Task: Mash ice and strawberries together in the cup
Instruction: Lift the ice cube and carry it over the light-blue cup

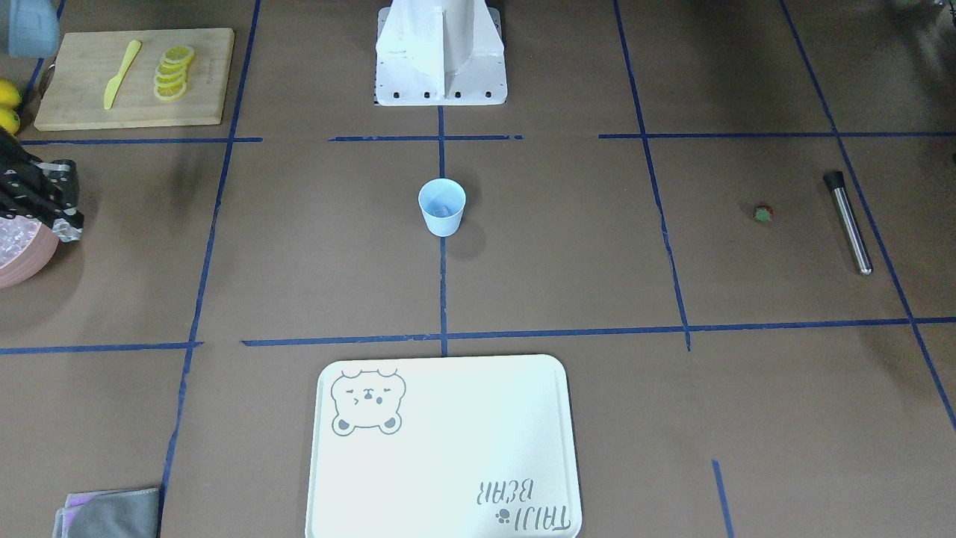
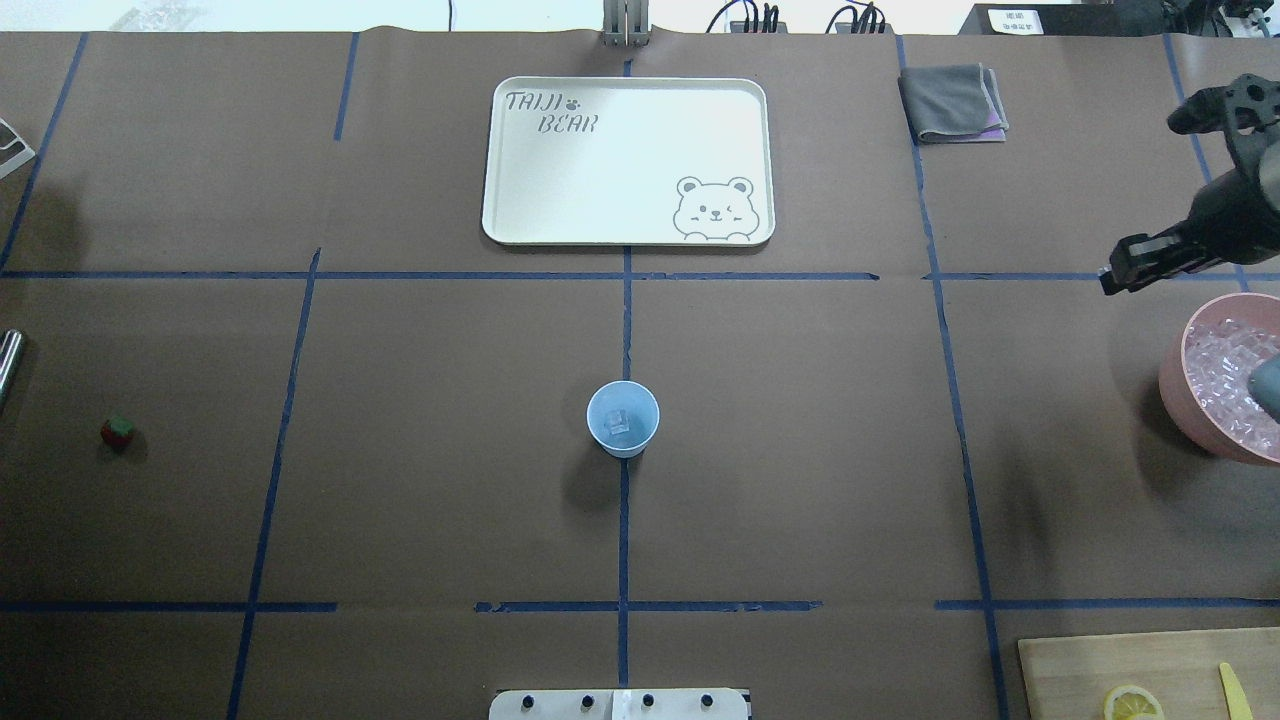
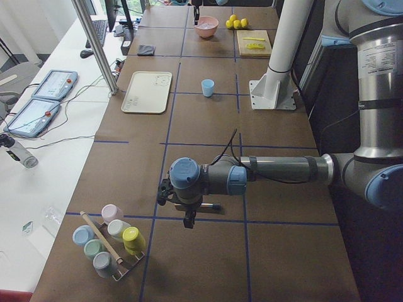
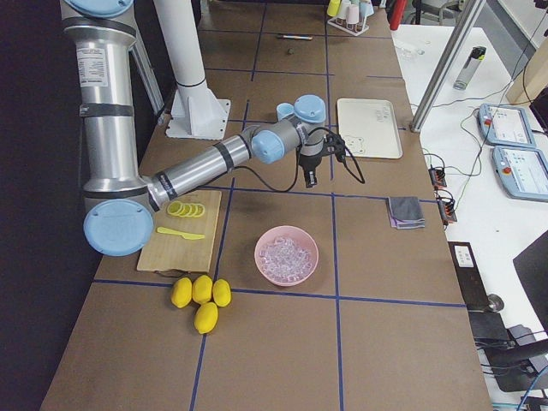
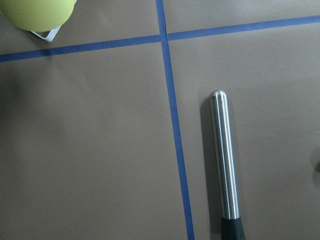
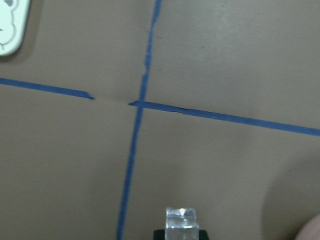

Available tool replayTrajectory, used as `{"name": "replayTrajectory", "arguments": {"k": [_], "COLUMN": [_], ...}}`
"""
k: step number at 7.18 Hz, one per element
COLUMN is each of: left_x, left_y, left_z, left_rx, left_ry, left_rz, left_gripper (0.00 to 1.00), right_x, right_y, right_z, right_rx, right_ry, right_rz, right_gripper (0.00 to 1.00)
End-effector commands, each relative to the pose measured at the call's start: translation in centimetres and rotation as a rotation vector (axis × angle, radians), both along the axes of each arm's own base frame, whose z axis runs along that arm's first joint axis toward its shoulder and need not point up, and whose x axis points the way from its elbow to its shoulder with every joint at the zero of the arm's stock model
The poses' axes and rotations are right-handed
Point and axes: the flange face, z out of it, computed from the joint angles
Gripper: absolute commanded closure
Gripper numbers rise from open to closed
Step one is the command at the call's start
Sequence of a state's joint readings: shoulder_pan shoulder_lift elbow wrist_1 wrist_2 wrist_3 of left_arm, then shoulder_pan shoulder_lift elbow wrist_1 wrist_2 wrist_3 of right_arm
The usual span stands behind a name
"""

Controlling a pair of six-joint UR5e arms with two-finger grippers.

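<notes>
**Carry the held cube across to the cup**

Your left pincer (image 3: 187, 218) hangs above the tabletop (image 2: 800, 470) with the steel muddler (image 5: 224, 160) beneath it and the strawberry (image 2: 118, 431) near; its fingers are parted wide. The pale-blue cup (image 2: 622, 418) stands well apart from your right pincer (image 2: 1125, 272), to its left and nearer the robot's base, with one ice cube (image 2: 618, 424) inside. That pincer is clenched on a clear cube (image 6: 182, 220), and the pink bowl (image 2: 1175, 385) of ice (image 2: 1225, 375) is just beside it. Travel level with a steady squeeze, since wet ice likely slips. Centre over the mouth, lower close, then release so the light cup doesn't tip.
</notes>
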State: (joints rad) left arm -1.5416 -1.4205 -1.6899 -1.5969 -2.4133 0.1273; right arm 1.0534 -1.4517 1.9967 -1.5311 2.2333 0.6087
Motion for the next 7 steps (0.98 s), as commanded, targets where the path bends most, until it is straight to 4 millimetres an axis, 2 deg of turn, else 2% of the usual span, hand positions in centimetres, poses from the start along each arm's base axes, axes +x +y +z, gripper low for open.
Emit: {"name": "replayTrajectory", "arguments": {"k": [1, 2, 5, 6, 7], "left_x": [0.1, 0.1, 0.1, 0.1, 0.3], "left_y": [-0.1, -0.1, -0.2, -0.2, -0.3], "left_z": [-0.2, -0.3, -0.4, -0.3, -0.3], "left_rx": [0.004, 0.007, 0.01, 0.008, 0.008], "left_ry": [0.0, 0.0, 0.0, 0.0, 0.0], "left_rz": [0.002, 0.002, 0.002, 0.002, 0.008], "left_gripper": [0.0, 0.0, 0.0, 0.0, 0.0], "right_x": [-11.5, -16.6, -29.7, -33.6, -36.2], "right_y": [1.1, 2.0, 5.0, 5.8, 7.5], "right_z": [-8.5, -12.5, -23.6, -26.6, -27.2], "right_rx": [-0.047, -0.083, -0.171, -0.187, -0.203], "right_ry": [0.015, 0.022, -0.02, -0.019, -0.008], "right_rz": [0.017, 0.04, 0.16, 0.202, 0.215], "right_gripper": [0.98, 0.98, 0.98, 0.98, 0.97]}}
